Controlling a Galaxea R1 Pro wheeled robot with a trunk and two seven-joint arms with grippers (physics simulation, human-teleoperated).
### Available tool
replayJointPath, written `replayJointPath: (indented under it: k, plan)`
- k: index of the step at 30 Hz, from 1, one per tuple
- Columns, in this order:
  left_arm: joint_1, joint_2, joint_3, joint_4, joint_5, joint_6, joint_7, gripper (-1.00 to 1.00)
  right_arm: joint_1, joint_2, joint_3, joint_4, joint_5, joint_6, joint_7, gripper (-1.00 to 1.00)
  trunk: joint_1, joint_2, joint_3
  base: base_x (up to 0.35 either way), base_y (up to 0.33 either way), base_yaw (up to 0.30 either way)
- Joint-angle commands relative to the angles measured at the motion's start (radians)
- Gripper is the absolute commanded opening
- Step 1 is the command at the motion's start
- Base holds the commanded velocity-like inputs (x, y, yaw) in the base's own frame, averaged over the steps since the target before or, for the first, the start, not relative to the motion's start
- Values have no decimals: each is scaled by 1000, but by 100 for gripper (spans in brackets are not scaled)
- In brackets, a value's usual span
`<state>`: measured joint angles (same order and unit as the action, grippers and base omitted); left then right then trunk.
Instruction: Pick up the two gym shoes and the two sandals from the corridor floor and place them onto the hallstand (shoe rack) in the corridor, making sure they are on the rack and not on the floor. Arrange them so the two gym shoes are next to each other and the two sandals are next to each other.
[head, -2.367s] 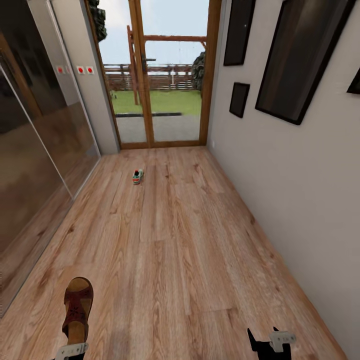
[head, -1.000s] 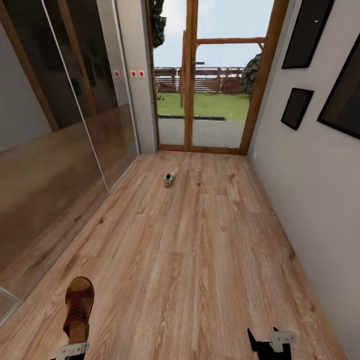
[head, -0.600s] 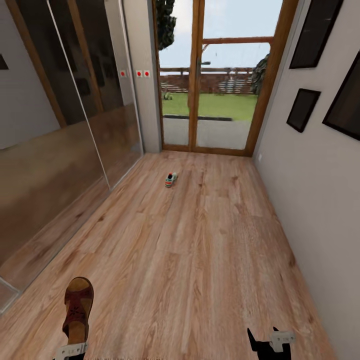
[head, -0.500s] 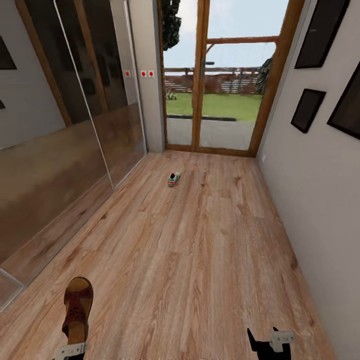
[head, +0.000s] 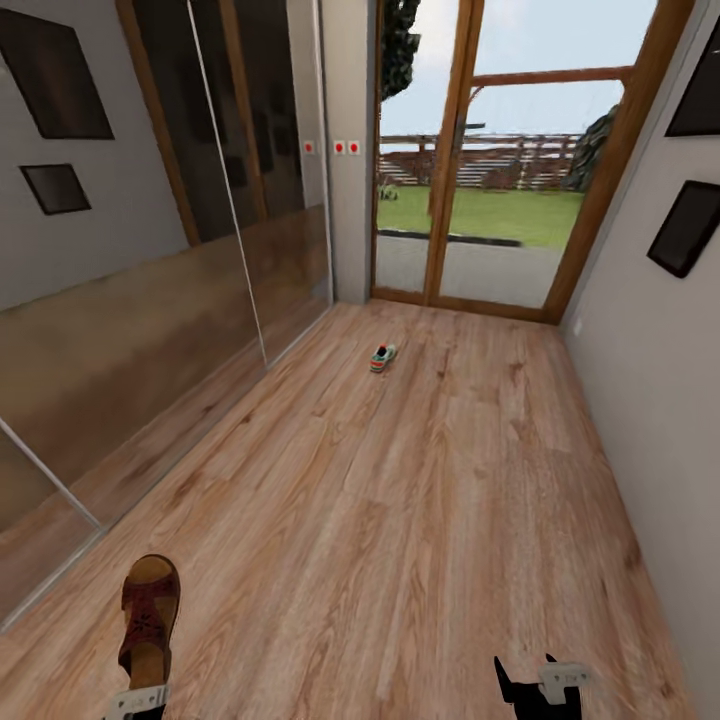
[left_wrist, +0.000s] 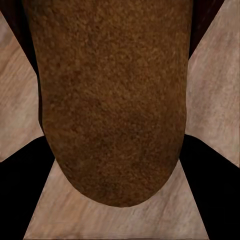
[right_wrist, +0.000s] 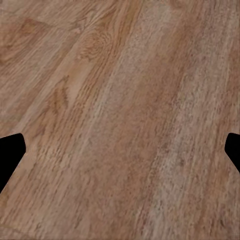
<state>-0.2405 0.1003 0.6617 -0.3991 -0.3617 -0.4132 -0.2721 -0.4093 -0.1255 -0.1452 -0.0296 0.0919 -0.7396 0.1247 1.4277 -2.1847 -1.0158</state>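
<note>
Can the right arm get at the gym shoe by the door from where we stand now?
Probably not. The gym shoe lies far down the corridor floor near the glass door, while the right gripper hangs low by the robot, jaws open and empty. Nothing blocks the way; the base would need to drive closer.

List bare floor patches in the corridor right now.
The light-brown wood plank floor is bare from the mirrored sliding wardrobe doors to the plain right wall. One white-and-green gym shoe lies near the wood-framed glass door.

Gym shoe (head: 382, 357) lies ahead (before the door (head: 470, 190)).
</note>
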Motion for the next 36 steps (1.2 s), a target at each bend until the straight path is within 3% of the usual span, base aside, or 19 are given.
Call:
replayJointPath:
  k: [1,10,17,27,36]
  plan:
    - [-1,0,8,1,-5,-3,-1,-100,0,0,-9,0,9,-3,3,100,0,0,-1,-1,-3,278]
    - [-2,-3,8,3,-1,-3,67,-100,0,0,-9,0,9,-3,2,100,0,0,-1,0,-1,279]
    - [-1,-1,16,3,1,-1,75,-100,0,0,-8,0,9,-3,1,100,0,0,-1,0,0,278]
    - [-2,-3,73,2,0,0,77,-100,0,12,-9,0,9,-3,1,100,0,0,-1,0,0,278]
    - [-2,-5,79,2,-1,0,74,-100,0,13,-9,0,9,-3,2,100,0,0,-1,0,0,279]
